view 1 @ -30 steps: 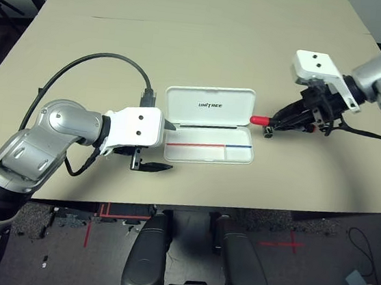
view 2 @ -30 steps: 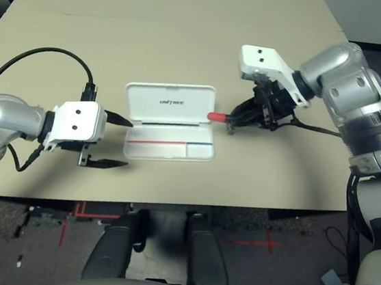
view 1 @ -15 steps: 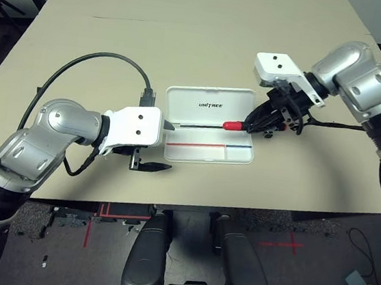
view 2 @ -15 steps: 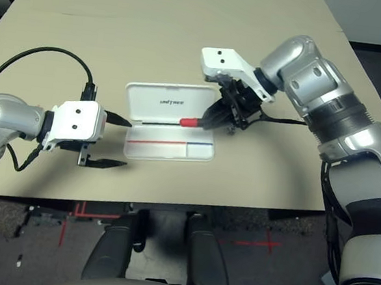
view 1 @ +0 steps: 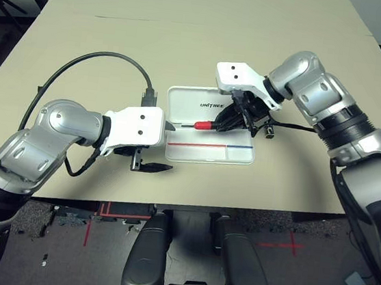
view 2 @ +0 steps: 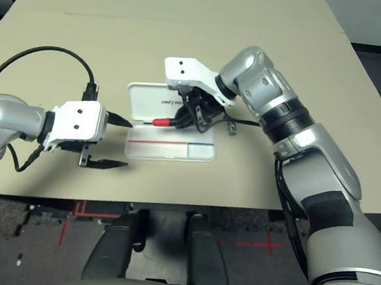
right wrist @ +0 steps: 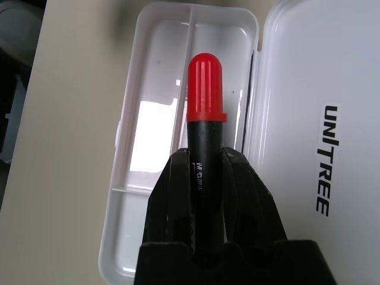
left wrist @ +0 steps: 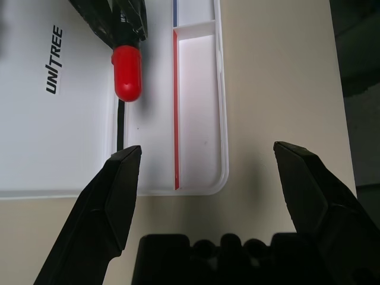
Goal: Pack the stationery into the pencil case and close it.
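Right now the right gripper (view 1: 229, 121), clamped on the red marker (view 1: 203, 125), hangs over the open pencil case (view 1: 207, 151), while the left gripper (view 1: 157, 145) waits beside it, fingers apart.

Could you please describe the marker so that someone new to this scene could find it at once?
On the beige table lies an open white pencil case printed UNITREE. Above its hinge, the right gripper holds the marker, the only red-capped, black-barrelled thing there.
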Controlling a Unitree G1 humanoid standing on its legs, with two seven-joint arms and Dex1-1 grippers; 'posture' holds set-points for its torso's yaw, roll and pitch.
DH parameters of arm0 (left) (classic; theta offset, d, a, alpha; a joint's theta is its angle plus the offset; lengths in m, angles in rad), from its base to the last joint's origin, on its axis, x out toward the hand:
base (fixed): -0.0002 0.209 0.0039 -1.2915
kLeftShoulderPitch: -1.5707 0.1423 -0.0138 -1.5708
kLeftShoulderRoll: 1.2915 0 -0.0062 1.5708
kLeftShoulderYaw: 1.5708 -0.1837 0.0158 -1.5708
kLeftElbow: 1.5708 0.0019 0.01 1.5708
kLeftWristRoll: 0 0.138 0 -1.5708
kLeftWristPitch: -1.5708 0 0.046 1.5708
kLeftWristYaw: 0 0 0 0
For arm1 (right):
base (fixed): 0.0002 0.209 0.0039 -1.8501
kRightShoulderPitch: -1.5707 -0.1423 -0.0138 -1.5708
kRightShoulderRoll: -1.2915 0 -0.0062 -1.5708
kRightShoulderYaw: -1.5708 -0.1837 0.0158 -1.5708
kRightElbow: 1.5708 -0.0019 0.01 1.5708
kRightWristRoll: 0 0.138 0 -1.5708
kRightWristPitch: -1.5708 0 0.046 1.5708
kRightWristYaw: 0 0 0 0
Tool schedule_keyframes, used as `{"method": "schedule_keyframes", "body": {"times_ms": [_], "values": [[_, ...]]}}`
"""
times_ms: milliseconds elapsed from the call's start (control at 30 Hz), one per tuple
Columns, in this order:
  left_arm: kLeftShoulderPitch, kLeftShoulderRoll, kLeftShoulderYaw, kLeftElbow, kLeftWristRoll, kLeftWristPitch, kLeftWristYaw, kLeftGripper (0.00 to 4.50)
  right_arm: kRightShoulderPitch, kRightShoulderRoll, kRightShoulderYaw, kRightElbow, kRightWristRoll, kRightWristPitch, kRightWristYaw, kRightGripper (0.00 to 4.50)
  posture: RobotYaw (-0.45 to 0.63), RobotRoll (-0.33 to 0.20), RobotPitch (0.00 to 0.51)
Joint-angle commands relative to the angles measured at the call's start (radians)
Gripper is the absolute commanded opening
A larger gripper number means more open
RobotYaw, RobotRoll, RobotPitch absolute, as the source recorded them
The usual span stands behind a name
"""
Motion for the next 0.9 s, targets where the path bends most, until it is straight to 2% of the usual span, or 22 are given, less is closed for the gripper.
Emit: {"method": "schedule_keyframes", "body": {"times_ms": [33,267,367,400,500,567,700,800,900], "values": [[0.012,0.005,-0.003,-0.021,-0.005,0.009,0.004,4.50,0.022,0.011,-0.020,0.001,-0.019,-0.005,0.011,0.48,0.11,0.000,0.216],[0.010,0.004,-0.004,-0.016,-0.004,0.003,0.004,4.50,0.044,0.037,-0.031,-0.005,-0.040,-0.004,0.000,0.48,0.10,0.000,0.211],[0.011,0.004,-0.003,-0.014,-0.003,0.000,0.003,4.50,0.051,0.044,-0.039,-0.008,-0.043,0.001,-0.006,0.62,0.11,0.000,0.210],[0.012,0.004,-0.003,-0.014,-0.003,0.000,0.003,4.50,0.053,0.046,-0.045,-0.009,-0.043,-0.001,-0.009,1.21,0.10,0.000,0.210],[0.012,0.005,-0.004,-0.013,-0.002,-0.002,0.003,4.50,0.053,0.048,-0.071,-0.012,-0.034,-0.001,-0.006,2.21,0.10,0.000,0.210],[0.013,0.005,-0.004,-0.012,-0.002,-0.003,0.002,4.50,0.050,0.042,-0.086,-0.017,-0.027,0.004,0.003,3.03,0.10,0.000,0.210],[0.015,0.007,-0.004,-0.013,-0.001,-0.004,0.002,4.50,0.053,0.002,-0.130,-0.057,0.005,0.016,0.053,4.47,0.10,0.000,0.208],[0.018,0.010,-0.002,-0.013,0.000,-0.002,0.003,4.50,0.053,-0.064,-0.170,-0.121,0.085,0.104,0.103,4.47,0.10,0.000,0.207],[0.023,0.014,0.003,-0.015,-0.001,0.004,0.006,4.50,0.040,-0.168,-0.159,-0.191,0.203,0.216,0.109,4.47,0.10,0.000,0.207]]}}
